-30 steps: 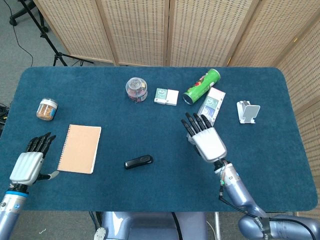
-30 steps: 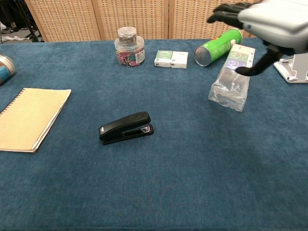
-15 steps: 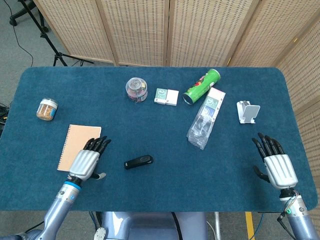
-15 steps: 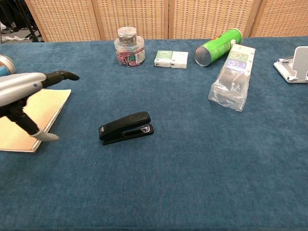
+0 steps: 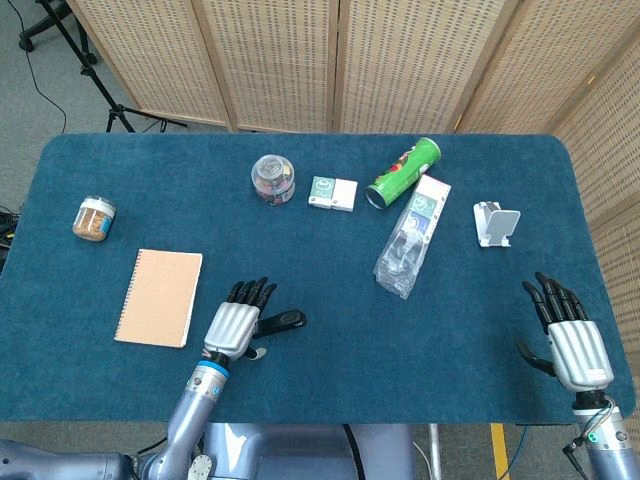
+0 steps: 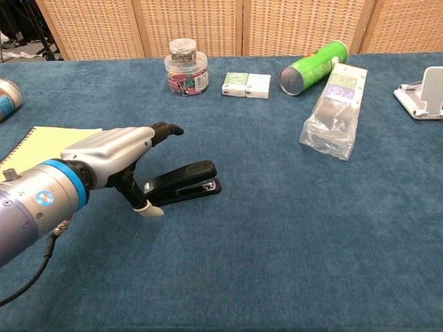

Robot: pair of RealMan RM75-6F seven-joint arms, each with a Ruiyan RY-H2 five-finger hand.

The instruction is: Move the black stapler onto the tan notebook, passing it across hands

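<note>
Left hand point(image 5: 238, 322) — fingers spread, nothing grasped — is poised over the black stapler point(image 5: 283, 321) for pickup; tan notebook point(image 5: 159, 297) lies beyond its outer side.

The stapler point(image 5: 283, 321), black, closed and low, is lying flat on the blue cloth near the table's front, its long axis running roughly left to right; in the chest view point(image 6: 183, 182) its left end is hiding behind a hand. The notebook point(image 5: 160, 297), tan and spiral-bound, is lying closed and flat, apart to the stapler's left.
</note>
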